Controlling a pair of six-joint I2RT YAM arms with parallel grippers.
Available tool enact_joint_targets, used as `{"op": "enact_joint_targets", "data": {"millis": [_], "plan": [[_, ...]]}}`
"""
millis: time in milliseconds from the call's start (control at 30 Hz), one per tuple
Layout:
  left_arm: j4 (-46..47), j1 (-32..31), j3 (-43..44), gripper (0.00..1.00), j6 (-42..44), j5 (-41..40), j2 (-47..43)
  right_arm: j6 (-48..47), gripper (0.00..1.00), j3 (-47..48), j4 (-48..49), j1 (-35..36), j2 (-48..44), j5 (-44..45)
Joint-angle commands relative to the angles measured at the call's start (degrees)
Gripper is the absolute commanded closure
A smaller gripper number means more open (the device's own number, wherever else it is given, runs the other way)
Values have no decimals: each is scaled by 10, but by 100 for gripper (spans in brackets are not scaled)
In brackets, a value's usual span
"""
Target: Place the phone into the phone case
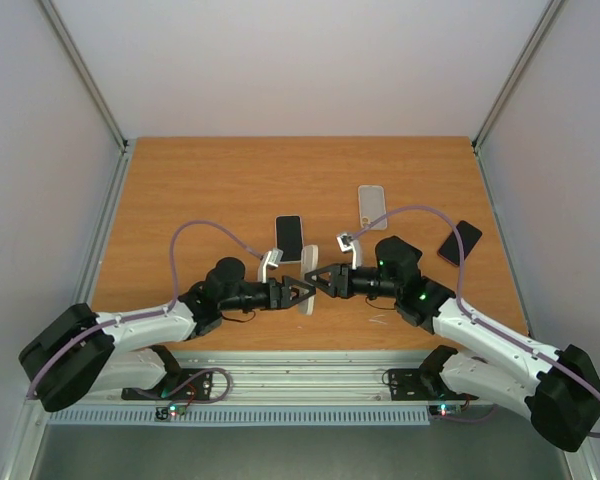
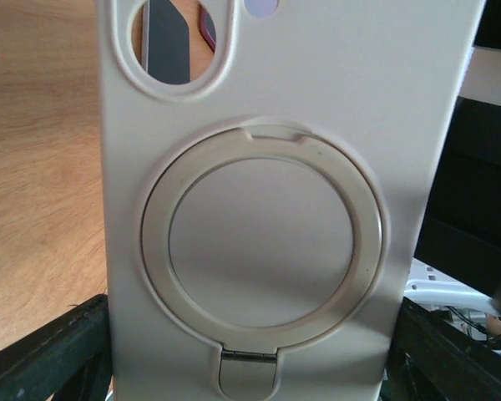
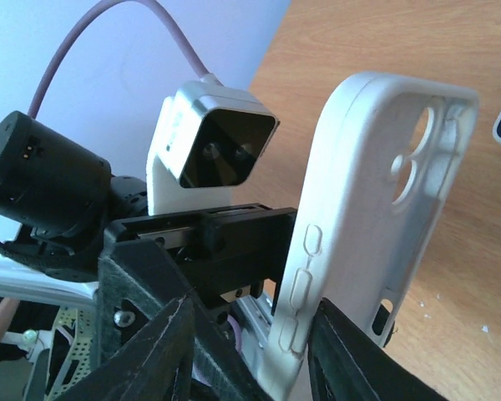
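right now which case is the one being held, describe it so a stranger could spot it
Look at the near middle of the wooden table, where the two grippers meet. The white phone case stands upright between them, unlike the one lying flat farther back, and has a round ring stand on its back.
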Motion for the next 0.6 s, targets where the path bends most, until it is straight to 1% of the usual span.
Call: {"op": "enact_joint_targets", "data": {"millis": [0,67,300,367,400,567], "plan": [[76,-2,-5,17,-11,4,6,14,63,-12,50,-2,-10,-27],[78,-2,-6,17,-12,4,5,16,68,-14,57,-2,-9,-31],[83,-2,-9,17,-14,3,7,19,92,-22,73,-3,-8,-37],[84,-2,-11,17,-14,2,10,15,97,-22,73,-3,-10,-37],[85,-3,-11,17,-15,3,12,14,99,-22,73,-3,-11,-38],[93,-2,-17,16,-15,1,30,4,99,-20,70,-4,-15,-42]]}}
